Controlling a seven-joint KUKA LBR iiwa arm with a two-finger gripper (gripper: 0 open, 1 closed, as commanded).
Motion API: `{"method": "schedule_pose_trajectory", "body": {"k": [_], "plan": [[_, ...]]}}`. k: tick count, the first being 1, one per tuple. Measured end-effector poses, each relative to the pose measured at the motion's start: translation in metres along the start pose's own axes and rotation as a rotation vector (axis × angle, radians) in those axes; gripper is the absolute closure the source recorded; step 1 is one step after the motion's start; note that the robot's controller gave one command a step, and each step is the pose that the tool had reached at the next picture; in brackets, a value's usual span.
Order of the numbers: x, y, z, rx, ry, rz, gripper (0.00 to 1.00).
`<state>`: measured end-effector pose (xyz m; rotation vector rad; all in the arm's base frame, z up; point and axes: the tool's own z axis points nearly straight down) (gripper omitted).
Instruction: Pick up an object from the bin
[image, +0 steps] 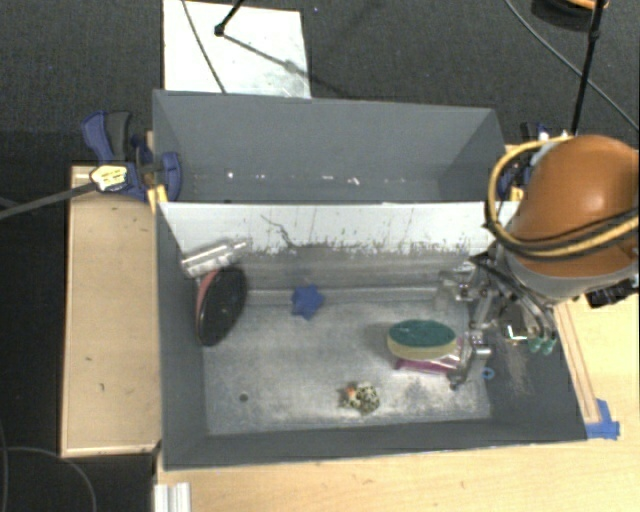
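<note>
My gripper (470, 362) hangs low at the right side of the bin, its fingers pointing down just right of a round sponge (421, 338) with a dark green top and a pale yellow body. A magenta flat piece (428, 365) lies under the sponge's near edge, touching or almost touching the fingertip. Nothing shows between the fingers.
A small mottled lump (360, 398) lies near the front wall. By the back wall sits a small blue piece (307, 301). At the left wall a black disc with a red rim (220, 304) leans next to a silver cylinder (213, 257). The arm's orange dome overhangs the bin's right rim.
</note>
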<state>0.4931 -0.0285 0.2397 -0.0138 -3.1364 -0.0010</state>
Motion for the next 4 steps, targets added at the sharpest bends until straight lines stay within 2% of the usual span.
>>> {"method": "schedule_pose_trajectory", "body": {"k": [1,2,3,4], "plan": [[-0.043,-0.039,0.171,0.001,-0.011,0.017,0.00],[-0.043,-0.038,0.168,0.001,-0.010,0.013,1.00],[-0.017,-0.058,0.050,0.002,-0.013,0.044,1.00],[0.007,-0.100,-0.049,0.005,-0.012,-0.240,1.00]]}}
